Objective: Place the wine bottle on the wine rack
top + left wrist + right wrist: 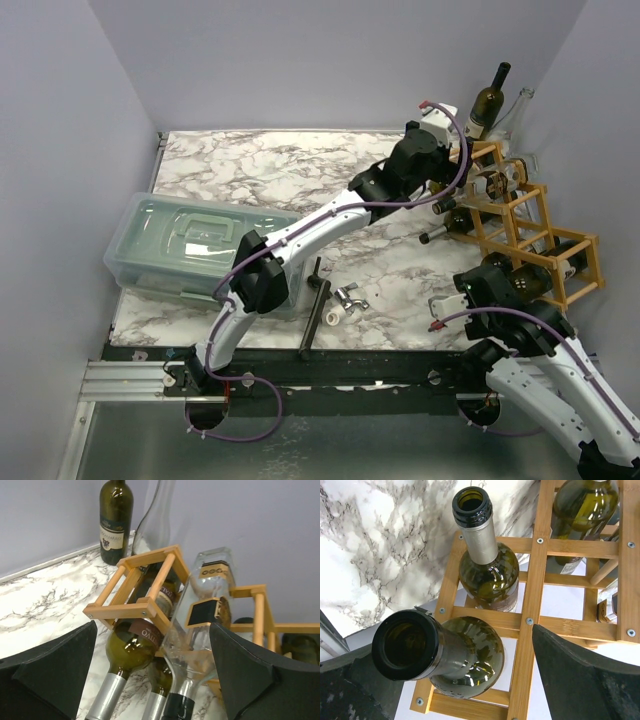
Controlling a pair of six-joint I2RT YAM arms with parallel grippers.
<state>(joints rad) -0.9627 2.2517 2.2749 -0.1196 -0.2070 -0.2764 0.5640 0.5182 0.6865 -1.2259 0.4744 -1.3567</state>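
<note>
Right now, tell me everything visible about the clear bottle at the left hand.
The clear bottle is colourless glass with black and gold labels and a dark neck capsule. It lies tilted on the wooden wine rack, neck toward the camera, beside a green bottle. The open left hand flanks it.

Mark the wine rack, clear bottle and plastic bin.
wine rack (117,611), left wrist view, front wooden bar.
clear bottle (184,647), left wrist view, glass below label.
plastic bin (190,235), top external view, lid.
</note>
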